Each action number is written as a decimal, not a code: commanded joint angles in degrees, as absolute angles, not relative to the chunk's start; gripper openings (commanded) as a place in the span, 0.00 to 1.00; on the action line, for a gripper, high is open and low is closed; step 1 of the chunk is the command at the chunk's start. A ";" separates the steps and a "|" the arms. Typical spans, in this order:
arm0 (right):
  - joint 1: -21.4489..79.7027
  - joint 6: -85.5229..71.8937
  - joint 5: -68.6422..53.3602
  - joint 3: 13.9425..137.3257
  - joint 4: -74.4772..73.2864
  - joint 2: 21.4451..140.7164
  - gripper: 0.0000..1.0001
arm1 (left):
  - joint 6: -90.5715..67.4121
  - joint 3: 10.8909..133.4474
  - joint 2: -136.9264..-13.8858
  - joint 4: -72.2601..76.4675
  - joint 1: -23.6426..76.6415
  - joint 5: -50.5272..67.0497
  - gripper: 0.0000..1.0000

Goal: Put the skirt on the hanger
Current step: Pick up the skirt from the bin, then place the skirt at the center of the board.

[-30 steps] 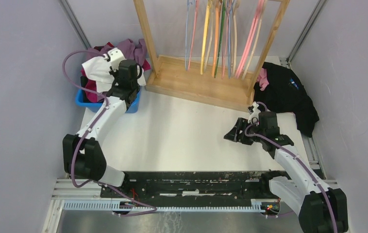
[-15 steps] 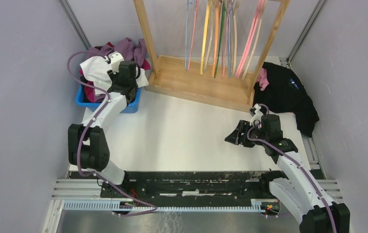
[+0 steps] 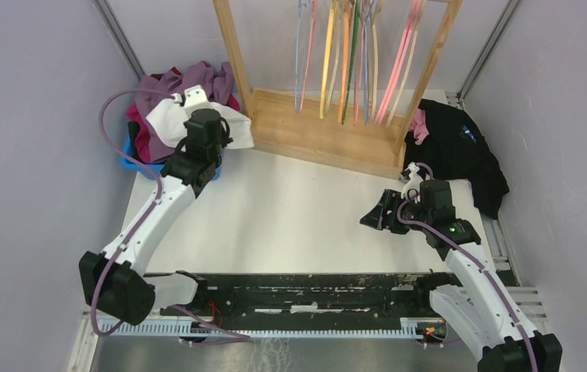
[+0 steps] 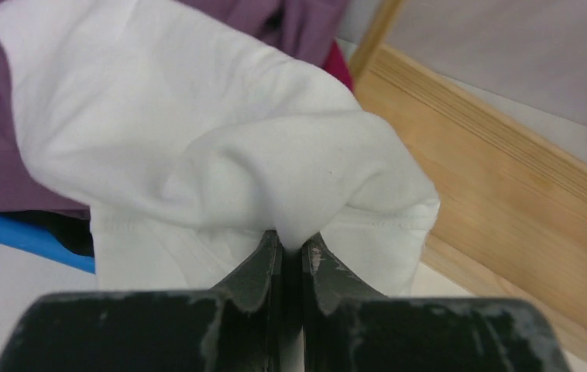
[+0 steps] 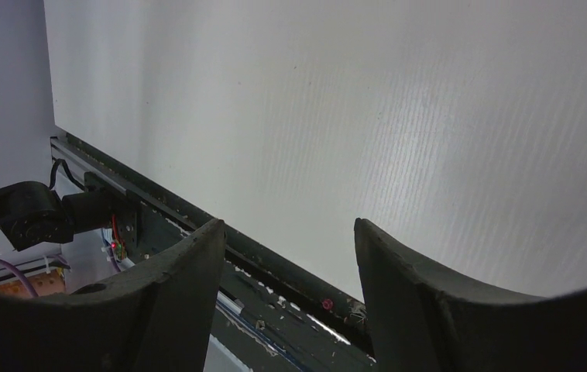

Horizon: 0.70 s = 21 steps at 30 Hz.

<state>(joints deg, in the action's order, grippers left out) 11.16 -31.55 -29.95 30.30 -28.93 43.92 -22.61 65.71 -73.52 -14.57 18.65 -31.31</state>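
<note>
- Top external view, arms: two, bolted at the near edge of one white table (image 3: 290, 209).
- Left hand (image 4: 291, 252): one; fingers pressed tight together, pinching a fold of the white skirt (image 4: 197, 139).
- White skirt: one; it hangs from that pinch above the right end of the blue bin (image 3: 130, 159), its loose edge reaching over the near-left corner of the wooden rack (image 3: 321, 136). Whether cloth touches wood cannot be told.
- Blue bin: one, at the table's far-left corner, heaped with purple and magenta clothes (image 3: 197, 77); the pieces are too tangled to count.
- Wooden rack: one, upright at the far middle of the table.
- Hangers (image 3: 327, 62): a row of coloured ones hangs on the rack, overlapping, so no sure count.
- Black garment (image 3: 453, 147): one, crumpled at the far right beside the rack, with a pink scrap at its edge.
- Right hand (image 5: 289, 232): one; fingers spread wide, holding nothing, over bare table on the right, well apart from the skirt.
</note>
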 commanded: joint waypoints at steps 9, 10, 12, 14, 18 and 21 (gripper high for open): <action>11.38 -29.47 -27.39 36.82 -35.37 40.42 0.68 | -30.84 56.37 -70.69 -21.32 44.79 -10.35 0.14; 11.38 -29.45 -27.15 36.83 -35.91 40.24 0.68 | -32.61 54.80 -71.46 -20.28 47.87 -10.70 0.14; 11.43 -29.43 -26.67 36.54 -36.86 39.79 0.68 | -35.43 51.44 -73.28 -17.36 53.28 -10.15 0.15; 11.45 -29.36 -25.94 36.12 -37.62 39.61 0.68 | -37.56 49.25 -76.28 -14.58 58.74 -10.93 0.17; 11.42 -30.45 -25.16 35.51 -37.03 40.64 0.68 | -39.35 48.10 -83.44 -10.35 62.94 -9.18 0.43; 11.64 -31.24 -25.44 35.96 -35.37 42.25 0.67 | -38.70 47.80 -83.57 -7.01 63.02 -7.35 0.62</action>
<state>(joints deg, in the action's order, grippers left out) 11.16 -30.37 -26.46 34.48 -37.76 40.84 -35.38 47.51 -84.07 -15.53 63.20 -9.32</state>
